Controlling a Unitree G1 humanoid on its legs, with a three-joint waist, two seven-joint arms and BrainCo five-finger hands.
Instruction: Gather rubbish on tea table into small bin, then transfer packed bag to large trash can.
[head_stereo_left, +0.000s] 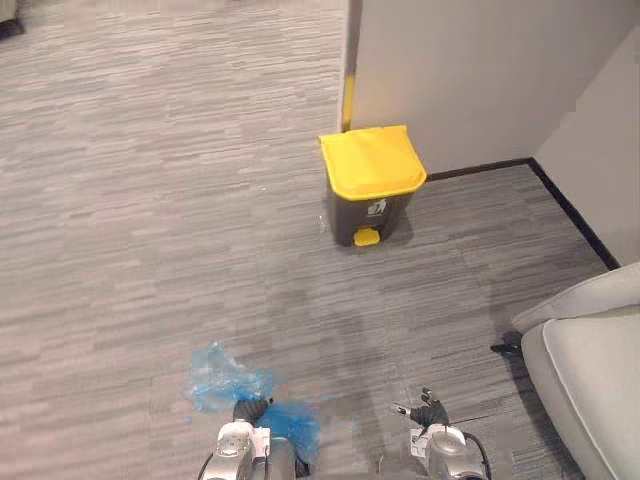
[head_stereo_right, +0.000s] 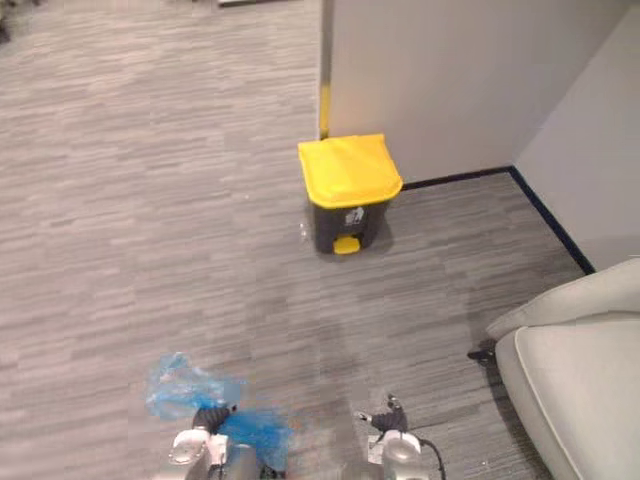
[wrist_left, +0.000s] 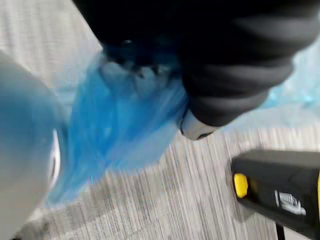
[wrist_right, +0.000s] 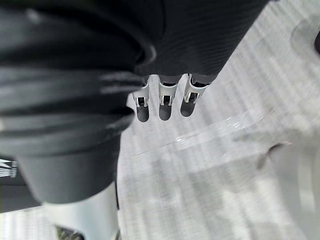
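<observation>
A grey carpeted floor (head_stereo_left: 150, 200) with a fine streaked weave covers the whole room. A pale wall (head_stereo_left: 470, 70) turns a corner at the far right, and a dark baseboard (head_stereo_left: 480, 170) runs along its foot. The large trash can (head_stereo_left: 371, 205) stands on the floor just in front of the wall's outer corner. It has a dark body, a closed yellow lid (head_stereo_left: 370, 160) and a yellow pedal (head_stereo_left: 367, 236) at its base. A light grey sofa (head_stereo_left: 595, 380) sits at the near right. The blue bag (head_stereo_left: 222, 380) hangs crumpled at the near left, well apart from the can. Its gathered neck is bunched in the curled fingers of the left hand (head_stereo_left: 250, 409). The right hand (head_stereo_left: 430, 412) hangs above the carpet, its fingers (wrist_right: 161, 107) loosely straight and holding nothing.
</observation>
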